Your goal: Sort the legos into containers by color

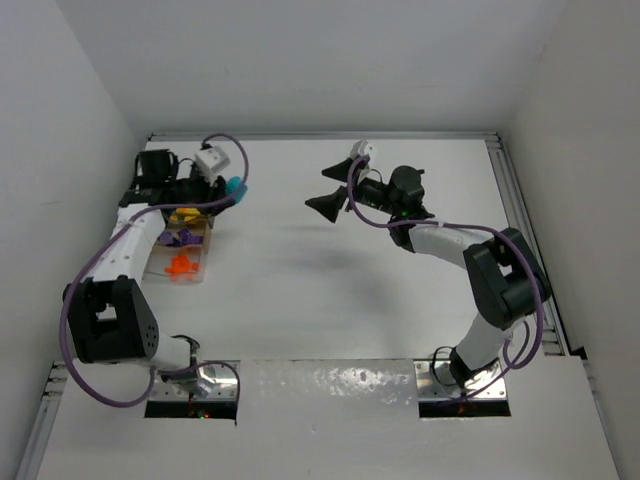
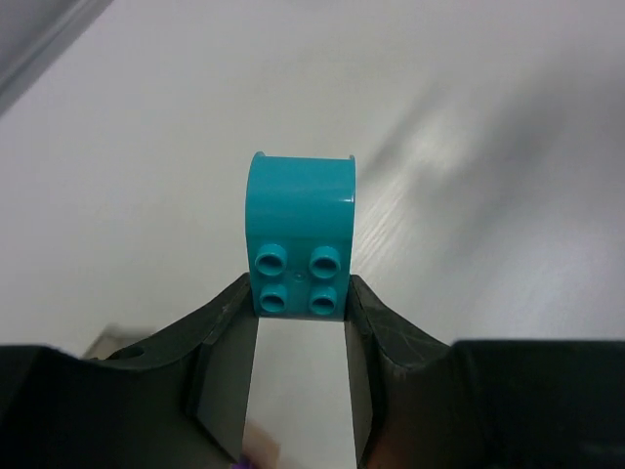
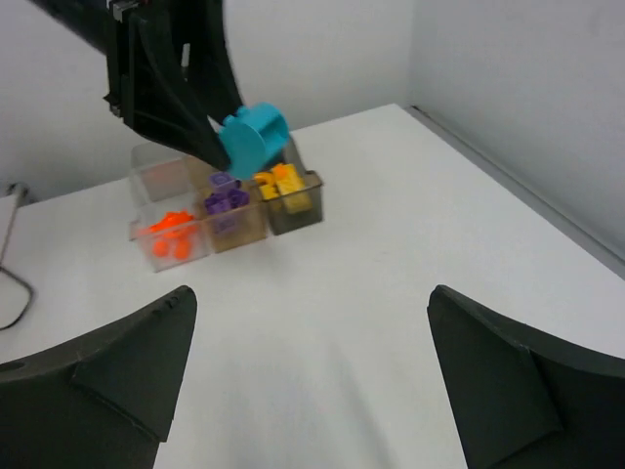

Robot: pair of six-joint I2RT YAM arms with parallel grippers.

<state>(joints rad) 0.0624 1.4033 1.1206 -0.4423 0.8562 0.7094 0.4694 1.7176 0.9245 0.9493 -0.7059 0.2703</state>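
Note:
My left gripper point(image 1: 228, 191) is shut on a teal lego point(image 2: 299, 234) with a rounded top and holds it in the air above the far end of the containers point(image 1: 205, 243). The teal lego also shows in the top view point(image 1: 236, 186) and the right wrist view point(image 3: 253, 135). The clear tray point(image 3: 293, 211) holds yellow legos point(image 3: 282, 183), purple legos point(image 3: 225, 199) and orange legos point(image 3: 169, 234) in separate bins. My right gripper point(image 1: 325, 203) is open and empty, held above the bare table middle, apart from the tray.
White walls close in the table at the back and both sides. A metal rail point(image 1: 520, 230) runs along the right edge. Both arm bases sit at the near edge.

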